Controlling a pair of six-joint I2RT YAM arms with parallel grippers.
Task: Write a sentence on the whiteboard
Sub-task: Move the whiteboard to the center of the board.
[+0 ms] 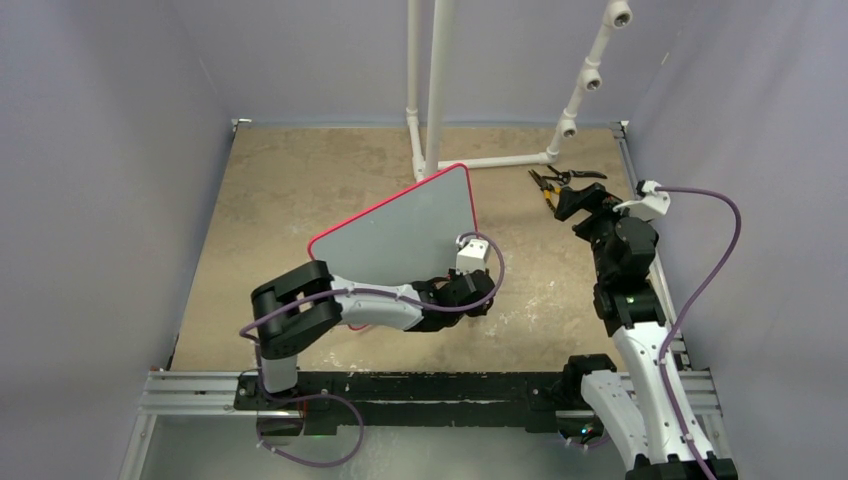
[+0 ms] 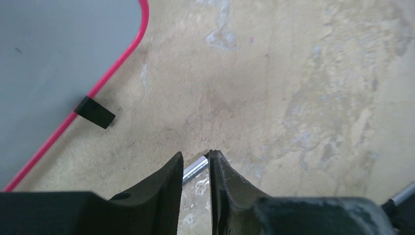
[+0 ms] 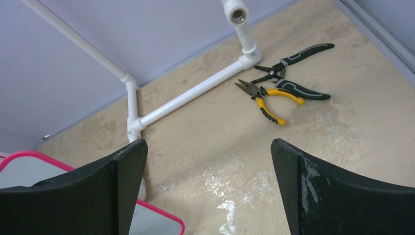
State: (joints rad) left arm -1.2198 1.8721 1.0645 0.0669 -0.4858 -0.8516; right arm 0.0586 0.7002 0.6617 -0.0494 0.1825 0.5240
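Left claw, jaws narrowly apart, hangs beside the whiteboard.

The whiteboard sits around the middle of the table, turned at an angle. Right behind it, at the back edge, stands the pipe frame, with its base pipe running off to the right. Two pairs of pliers lie side by side just right of that pipe, in the back right corner. The left gripper is low, just off the board's near right corner. The right gripper is just in front of the pliers.
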